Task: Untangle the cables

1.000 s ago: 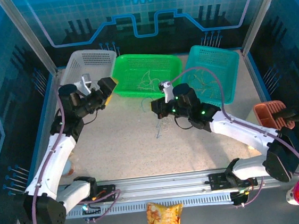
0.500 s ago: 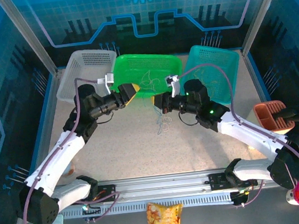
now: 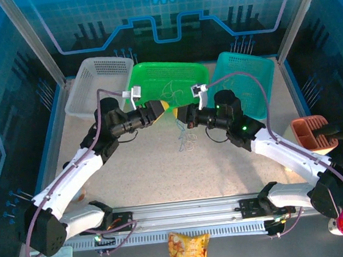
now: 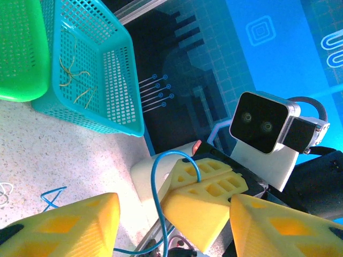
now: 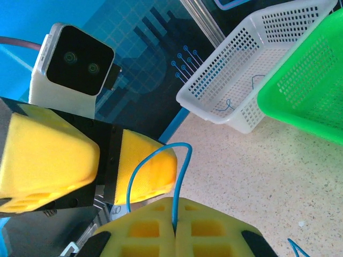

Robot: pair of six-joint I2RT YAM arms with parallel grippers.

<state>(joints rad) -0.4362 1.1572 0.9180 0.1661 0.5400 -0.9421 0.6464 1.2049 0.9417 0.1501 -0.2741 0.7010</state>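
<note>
My right gripper (image 5: 176,227) is shut on a thin blue cable (image 5: 181,166) that loops up out of its yellow pads. In the top view it (image 3: 180,116) hangs over the table in front of the green basket (image 3: 144,76), with a small tangle of cables (image 3: 186,140) lying on the table below it. My left gripper (image 3: 165,111) faces it tip to tip. In the left wrist view my left gripper (image 4: 174,214) is open, its fingers (image 4: 69,225) standing on either side of the right gripper's pads (image 4: 206,201) and the blue loop (image 4: 154,182).
Yellowish strands (image 4: 72,75) lie in the teal basket (image 3: 261,104). The white basket (image 5: 257,64) at the back left holds a blue wire (image 5: 225,104). An orange holder (image 3: 310,131) sits at the right edge, and a snack bag (image 3: 189,249) lies below the rail.
My left arm swung right from the white basket to meet the right gripper, and its jaws narrowed. The right gripper rose a little toward the baskets.
</note>
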